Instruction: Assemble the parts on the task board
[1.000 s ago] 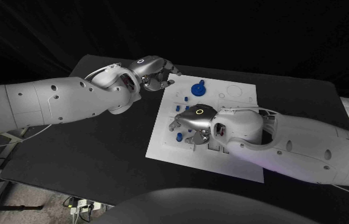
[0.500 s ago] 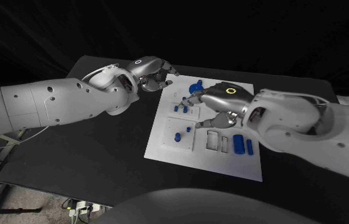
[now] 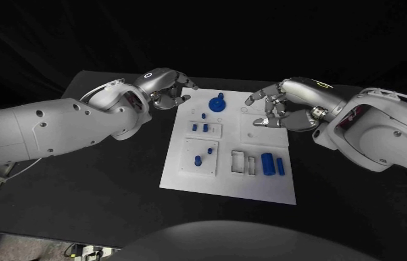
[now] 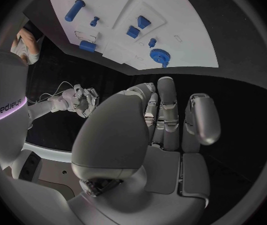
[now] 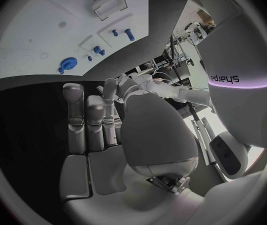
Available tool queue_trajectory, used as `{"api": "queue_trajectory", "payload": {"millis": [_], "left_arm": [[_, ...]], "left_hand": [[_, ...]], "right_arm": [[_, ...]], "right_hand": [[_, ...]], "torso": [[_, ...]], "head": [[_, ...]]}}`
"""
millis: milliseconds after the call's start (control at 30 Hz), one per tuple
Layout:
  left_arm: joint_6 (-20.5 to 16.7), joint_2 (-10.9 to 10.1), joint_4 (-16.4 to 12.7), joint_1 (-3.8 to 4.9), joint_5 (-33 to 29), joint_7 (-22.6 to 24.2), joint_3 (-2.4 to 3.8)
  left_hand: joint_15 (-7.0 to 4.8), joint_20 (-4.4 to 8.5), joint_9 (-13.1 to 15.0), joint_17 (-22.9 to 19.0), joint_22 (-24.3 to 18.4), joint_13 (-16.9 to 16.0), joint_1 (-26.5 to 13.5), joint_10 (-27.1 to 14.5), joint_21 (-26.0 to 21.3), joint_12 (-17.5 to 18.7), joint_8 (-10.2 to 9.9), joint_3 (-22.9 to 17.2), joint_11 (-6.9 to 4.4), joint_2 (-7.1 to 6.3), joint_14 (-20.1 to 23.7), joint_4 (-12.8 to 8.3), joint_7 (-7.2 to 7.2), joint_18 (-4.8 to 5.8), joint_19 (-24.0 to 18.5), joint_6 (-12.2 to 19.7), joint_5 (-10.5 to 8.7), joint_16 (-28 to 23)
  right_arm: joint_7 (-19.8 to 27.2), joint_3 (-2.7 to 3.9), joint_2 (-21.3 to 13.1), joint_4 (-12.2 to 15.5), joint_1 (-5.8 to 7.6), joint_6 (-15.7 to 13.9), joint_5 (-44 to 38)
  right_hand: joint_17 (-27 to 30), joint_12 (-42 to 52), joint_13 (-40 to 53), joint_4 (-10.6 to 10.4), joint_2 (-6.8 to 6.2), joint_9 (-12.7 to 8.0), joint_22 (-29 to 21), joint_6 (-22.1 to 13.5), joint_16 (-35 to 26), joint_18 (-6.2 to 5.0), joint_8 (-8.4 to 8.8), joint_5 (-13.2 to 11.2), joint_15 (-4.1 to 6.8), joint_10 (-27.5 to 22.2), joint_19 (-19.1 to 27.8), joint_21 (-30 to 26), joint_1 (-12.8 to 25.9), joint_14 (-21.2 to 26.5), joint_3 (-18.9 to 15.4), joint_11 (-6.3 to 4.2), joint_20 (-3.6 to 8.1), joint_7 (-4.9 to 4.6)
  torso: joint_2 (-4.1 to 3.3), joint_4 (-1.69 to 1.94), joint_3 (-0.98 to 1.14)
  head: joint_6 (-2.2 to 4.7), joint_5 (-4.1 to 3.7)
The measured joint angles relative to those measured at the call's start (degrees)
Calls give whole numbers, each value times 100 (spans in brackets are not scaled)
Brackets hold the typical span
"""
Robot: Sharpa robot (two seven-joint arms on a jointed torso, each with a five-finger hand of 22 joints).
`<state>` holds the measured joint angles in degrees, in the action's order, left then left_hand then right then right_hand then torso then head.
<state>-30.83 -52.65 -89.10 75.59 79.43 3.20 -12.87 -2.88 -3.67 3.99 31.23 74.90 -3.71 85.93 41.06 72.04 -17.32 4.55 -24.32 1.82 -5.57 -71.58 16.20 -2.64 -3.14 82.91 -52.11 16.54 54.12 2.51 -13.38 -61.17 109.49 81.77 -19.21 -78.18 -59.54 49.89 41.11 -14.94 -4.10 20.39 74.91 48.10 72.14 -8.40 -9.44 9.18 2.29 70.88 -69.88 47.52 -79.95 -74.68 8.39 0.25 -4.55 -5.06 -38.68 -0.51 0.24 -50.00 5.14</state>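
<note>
Black table [image 3: 102,184] carried the white task board [image 3: 229,181] at centre. Left hand [image 3: 165,89] hung off the board's far-left corner, right hand [image 3: 284,107] over its far-right part; both had fingers curled and held nothing. Blue gear [image 3: 217,104] and cylinders [image 3: 272,164] sat on the board. Looked like between picks; next move needs a reach and grasp. Room dark.
</note>
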Motion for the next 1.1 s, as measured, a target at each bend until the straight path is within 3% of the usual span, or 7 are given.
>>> {"api": "queue_trajectory", "payload": {"millis": [133,200,333,367,467,700,1100], "left_arm": [[-41,18,0,-20,-3,40,0],[-60,29,0,-28,-4,58,-1],[-96,38,-3,-45,-5,89,-1],[-104,38,-5,-47,-5,95,-1],[-137,40,-6,-54,-6,119,-1],[-201,42,-5,-60,-11,167,-1],[-273,35,-20,-63,-19,219,-1]], "left_hand": [[0,0,0,0,0,0,0,20,0,-32,0,-23,-20,0,0,-9,0,0,0,0,0,0],[0,0,0,1,0,0,0,20,0,-33,0,-22,-20,0,0,-9,0,0,0,0,0,0],[0,0,0,19,0,0,0,39,0,-64,0,-22,-39,0,0,-10,-30,0,0,-31,22,0],[0,0,0,19,0,0,0,40,0,-64,0,-22,-40,0,0,-10,-30,0,0,-30,22,0],[0,0,5,27,0,0,23,40,0,-64,0,-22,-40,-23,0,-10,-30,0,0,-30,22,0],[0,0,5,40,0,-5,23,62,0,-64,22,-22,-19,-23,0,-10,-51,0,0,-51,22,0],[0,0,4,72,0,-5,23,104,0,-99,22,-38,-20,-23,0,6,-51,0,0,-51,44,0]], "right_arm": [[-464,-7,-116,-50,-3,295,219],[-816,-10,-114,-82,-6,531,281],[-1476,-13,-54,-135,-12,908,308],[-1614,-13,-37,-145,-12,975,307],[-2048,-13,36,-184,-13,1178,281],[-2795,-13,370,-377,-14,1747,239],[-3492,-11,1000,-964,-15,2732,339]], "right_hand": [[-1429,2128,2166,-54,316,255,0,812,1109,200,-463,-2,93,1112,-568,945,1354,-850,-397,-61,93,76],[-1526,3579,3119,-67,368,398,0,1132,1602,317,-648,-92,142,1339,-880,1569,1788,-920,-530,-147,152,190],[-1541,3991,3380,-159,444,690,0,1616,1767,459,-873,-189,272,1316,-1344,2642,2472,-928,-667,-251,300,356],[-1541,3991,3386,-166,452,733,0,1684,1767,538,-874,-239,303,1316,-1380,2878,2592,-930,-674,-251,332,365],[-1541,3990,3386,-166,445,757,3,1744,1766,538,-803,-344,317,1316,-1407,3240,2773,-945,-674,-251,361,367],[-1540,3990,3386,-140,357,670,4,1735,1766,538,-550,-253,317,1316,-1406,3280,2711,-944,-582,-251,362,358],[-1539,3990,3385,-135,250,447,3,1650,1766,538,-202,-240,317,1315,-1406,3303,2631,-944,-512,-208,362,273]], "torso": [[15,-7,4],[23,-12,7],[27,-13,10],[27,-13,10],[27,-10,10],[27,-7,3],[20,-5,4]], "head": [[0,-192],[0,-278],[0,-431],[0,-453],[0,-513],[0,-533],[4,-371]]}}
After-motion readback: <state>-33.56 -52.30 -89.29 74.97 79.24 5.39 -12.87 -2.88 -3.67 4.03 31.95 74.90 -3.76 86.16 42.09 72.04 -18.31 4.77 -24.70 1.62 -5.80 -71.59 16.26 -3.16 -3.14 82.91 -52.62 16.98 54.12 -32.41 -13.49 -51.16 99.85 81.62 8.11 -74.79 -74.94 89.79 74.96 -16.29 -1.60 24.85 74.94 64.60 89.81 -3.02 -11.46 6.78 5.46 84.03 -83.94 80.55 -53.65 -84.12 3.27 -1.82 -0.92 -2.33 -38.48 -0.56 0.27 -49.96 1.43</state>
